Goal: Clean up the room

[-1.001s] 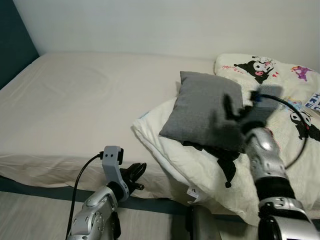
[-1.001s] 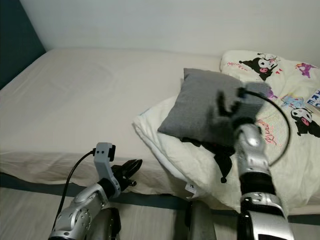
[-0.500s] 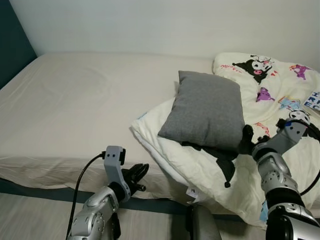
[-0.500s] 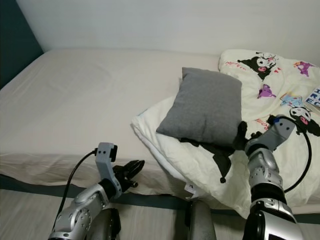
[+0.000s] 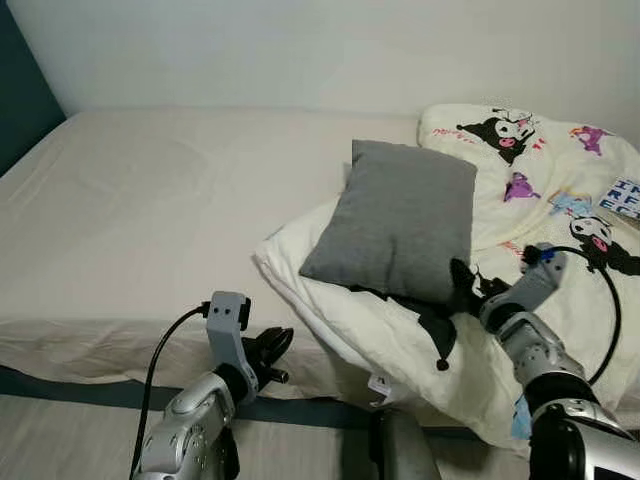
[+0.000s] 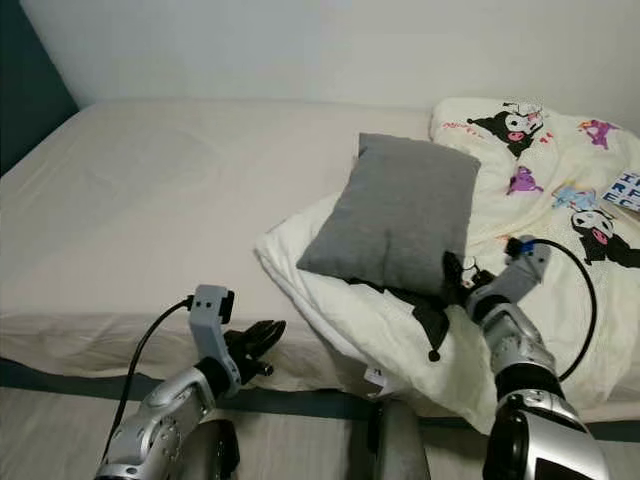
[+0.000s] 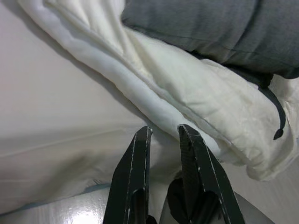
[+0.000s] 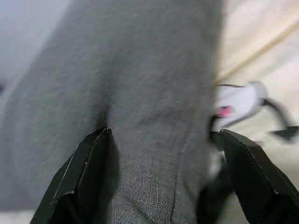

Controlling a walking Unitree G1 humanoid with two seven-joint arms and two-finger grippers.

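A grey pillow lies tilted on a rumpled cream comforter printed with cartoon figures, on the right side of the bed. My right gripper is open at the pillow's near right corner. In the right wrist view its two black fingers spread wide with the grey pillow between them. My left gripper hangs low beside the bed's front edge, slightly open, with nothing in it. Its fingers point at the comforter's folded edge.
The left half of the mattress is bare cream sheet. A dark teal panel stands at the far left. A blue-and-white printed item lies at the right edge. Pale floor runs under the bed's front.
My right arm has come down from above the pillow and moved in to its near right corner, fingers now around the edge. The left arm has stayed put.
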